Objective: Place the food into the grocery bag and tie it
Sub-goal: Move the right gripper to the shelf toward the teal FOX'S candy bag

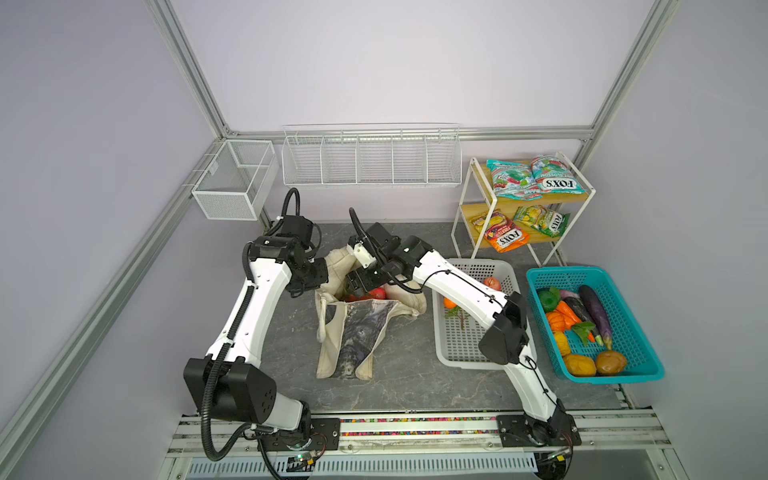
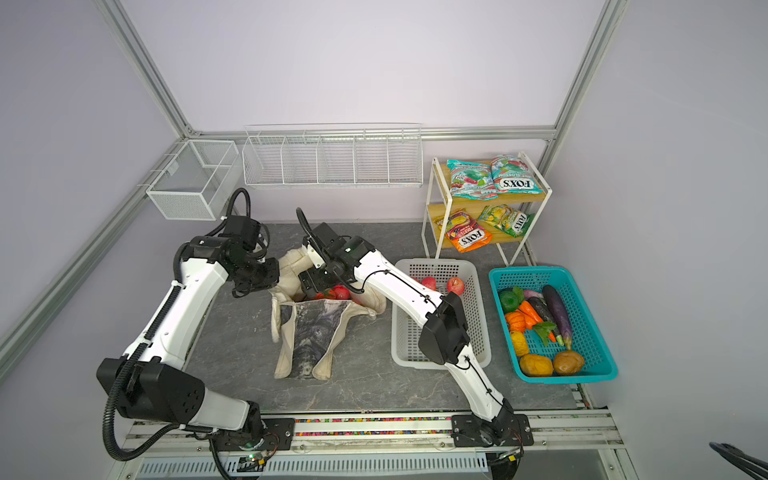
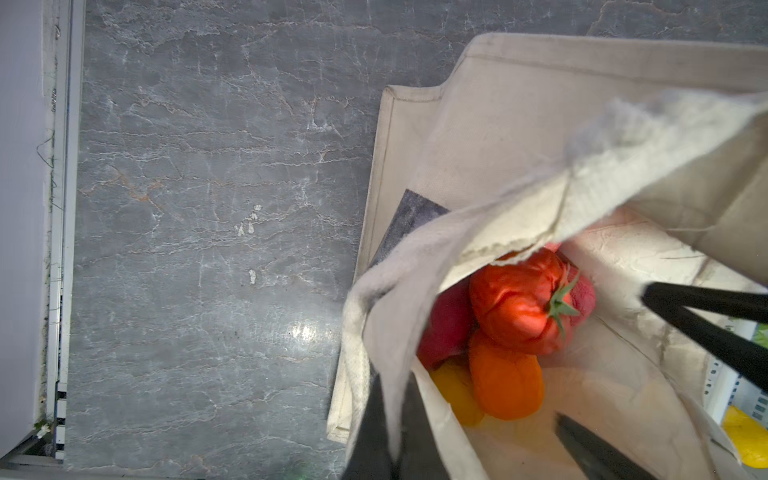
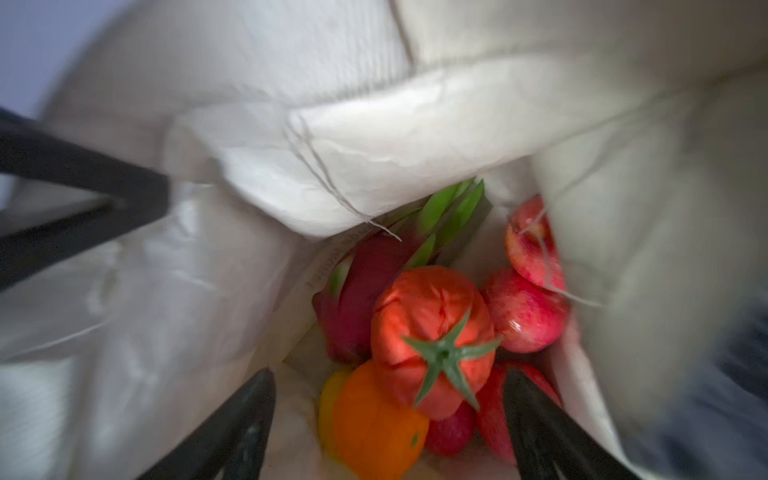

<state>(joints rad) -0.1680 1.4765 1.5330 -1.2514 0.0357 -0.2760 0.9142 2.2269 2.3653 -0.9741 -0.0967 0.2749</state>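
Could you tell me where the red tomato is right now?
In the right wrist view, the tomato lies inside the grocery bag, on the orange, beside the apples.

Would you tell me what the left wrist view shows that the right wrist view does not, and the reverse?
Left wrist only: the grey tabletop and the grocery bag's printed panel. Right wrist only: the dragon fruit's green tips. Both: the tomato, the orange against it, and the bag's cream inside.
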